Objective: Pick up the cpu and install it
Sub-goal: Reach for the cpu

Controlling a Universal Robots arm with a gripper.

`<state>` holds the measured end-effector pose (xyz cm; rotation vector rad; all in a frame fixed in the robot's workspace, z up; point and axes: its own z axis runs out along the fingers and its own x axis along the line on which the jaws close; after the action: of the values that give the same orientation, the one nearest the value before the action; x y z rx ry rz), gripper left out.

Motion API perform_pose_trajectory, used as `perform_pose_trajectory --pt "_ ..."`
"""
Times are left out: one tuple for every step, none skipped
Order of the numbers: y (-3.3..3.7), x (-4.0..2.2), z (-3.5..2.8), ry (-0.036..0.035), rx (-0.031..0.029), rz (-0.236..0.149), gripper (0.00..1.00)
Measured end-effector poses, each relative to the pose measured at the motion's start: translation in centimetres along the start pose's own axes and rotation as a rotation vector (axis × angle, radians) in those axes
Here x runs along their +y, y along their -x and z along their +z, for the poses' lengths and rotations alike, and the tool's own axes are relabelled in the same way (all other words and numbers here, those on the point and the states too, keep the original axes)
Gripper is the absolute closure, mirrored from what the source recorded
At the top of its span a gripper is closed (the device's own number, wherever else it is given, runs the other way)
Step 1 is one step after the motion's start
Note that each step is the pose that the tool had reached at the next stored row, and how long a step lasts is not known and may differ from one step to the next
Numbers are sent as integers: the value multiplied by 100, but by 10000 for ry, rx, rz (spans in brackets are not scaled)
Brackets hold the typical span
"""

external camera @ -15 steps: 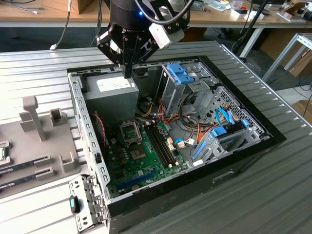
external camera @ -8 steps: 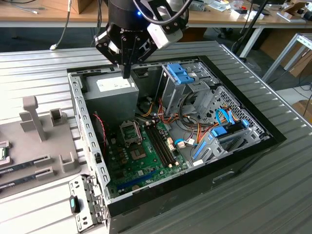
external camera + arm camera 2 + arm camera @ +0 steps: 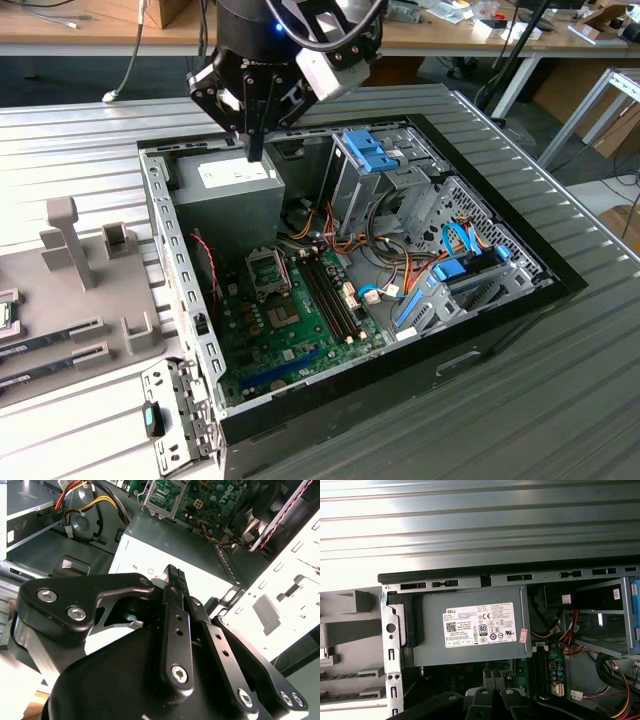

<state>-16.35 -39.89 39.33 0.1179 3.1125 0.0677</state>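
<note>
Tool (image 3: 256,148): fingers together, above the power supply (image 3: 240,195)
Cpu (image 3: 6,314): on the grey fixture (image 3: 90,300), at the surface (image 3: 560,400) edge on the exterior view's left, well apart from the tool

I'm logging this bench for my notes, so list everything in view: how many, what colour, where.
table: one, grey ribbed metal
computer case: one, black, open, on the table
power supply: one, grey, in a case corner
circuit board: one, green, case floor
socket: one, silver, on the circuit board
drive brackets: two, blue, inside the case
holder: one, grey, exterior view's left of the case
cpu: one, silver, green rim, on the holder, partly cut off
gripper: one, black, shut, above the power supply
</note>
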Motion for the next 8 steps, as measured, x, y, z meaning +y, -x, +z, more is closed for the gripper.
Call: perform_pose_trajectory --pt "-13 -1 0 0 0 0 89" --pt "-23 -2 -1 0 0 1 89" --pt "-28 -2 -1 0 0 1 89" --pt "-38 -3 -1 0 0 0 89" --pt "-49 -4 -1 0 0 1 89" --pt "-58 -4 -2 -1 0 1 89" --pt "-64 -5 -2 0 0 0 89" --pt "-76 -6 -2 -1 1 0 89"
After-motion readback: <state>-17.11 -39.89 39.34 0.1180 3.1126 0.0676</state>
